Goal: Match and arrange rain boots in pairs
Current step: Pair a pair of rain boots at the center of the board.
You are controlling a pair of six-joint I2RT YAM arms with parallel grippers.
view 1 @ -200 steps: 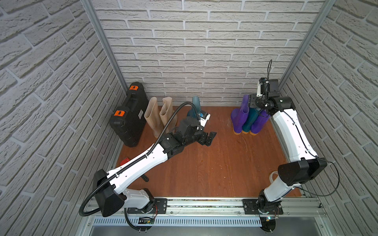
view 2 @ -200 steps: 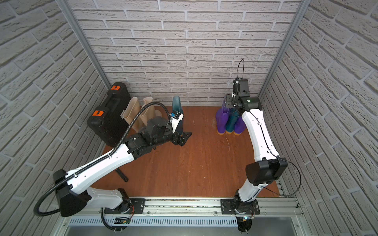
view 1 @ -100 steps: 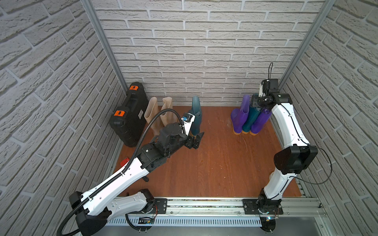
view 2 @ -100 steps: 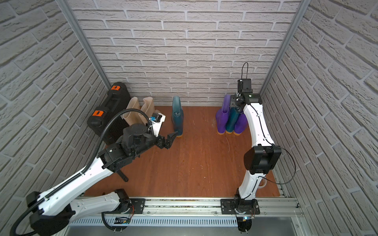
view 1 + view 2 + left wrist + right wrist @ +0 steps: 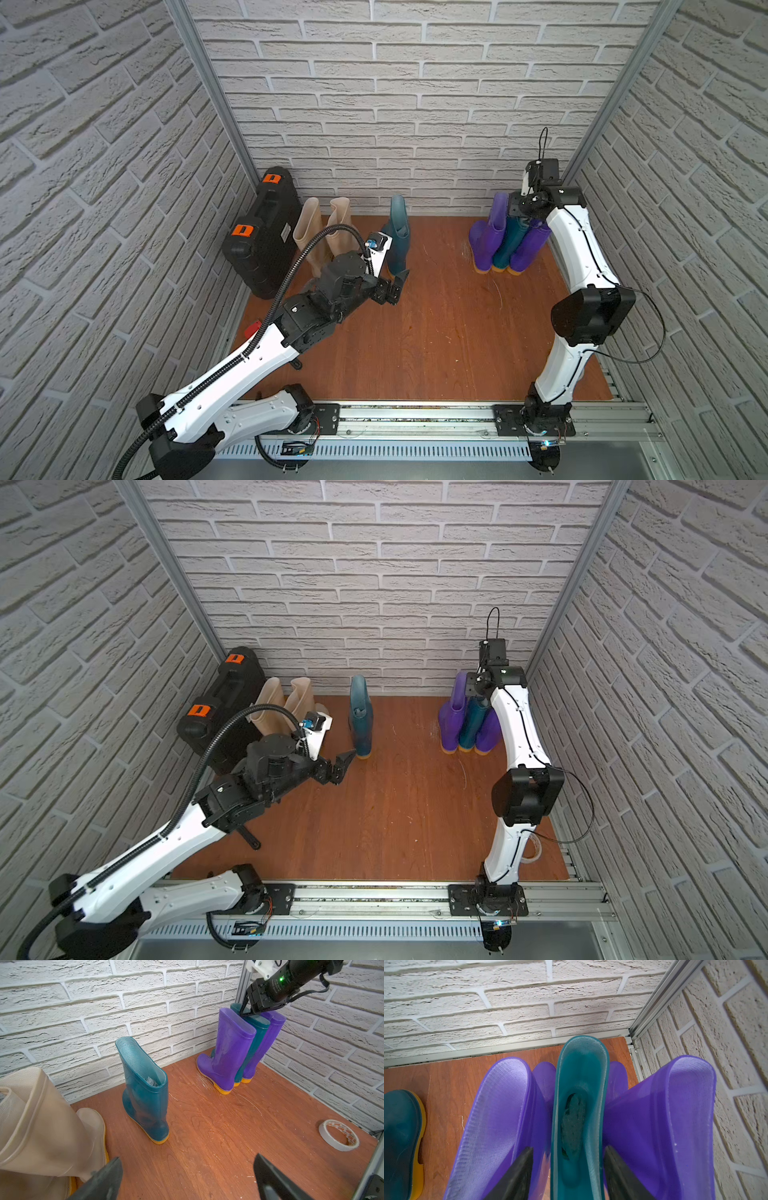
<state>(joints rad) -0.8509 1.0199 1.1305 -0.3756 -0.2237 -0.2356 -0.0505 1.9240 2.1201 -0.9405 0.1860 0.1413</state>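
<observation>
While our right gripper [image 5: 569,1147] straddles the teal boot [image 5: 581,1076] wedged btwn two purple boots [image 5: 496,1105] [image 5: 675,1115], jaws apart, not yet clamped, we risk toppling both on lift-out; left gripper [image 5: 341,766] gapes empty.

Open floor [image 5: 436,332] centre, purple boots [image 5: 494,1115] crowding teal boot [image 5: 581,1084]

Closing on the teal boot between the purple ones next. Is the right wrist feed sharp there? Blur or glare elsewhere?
Right wrist view: the dark teal rubber boot is sharp, the black fingers flanking it soft. Left wrist view: the black fingers are blurred, the front purple glossy boot shows mild sheen. In both top views: even light, white brick walls bowed by the lens.
</observation>
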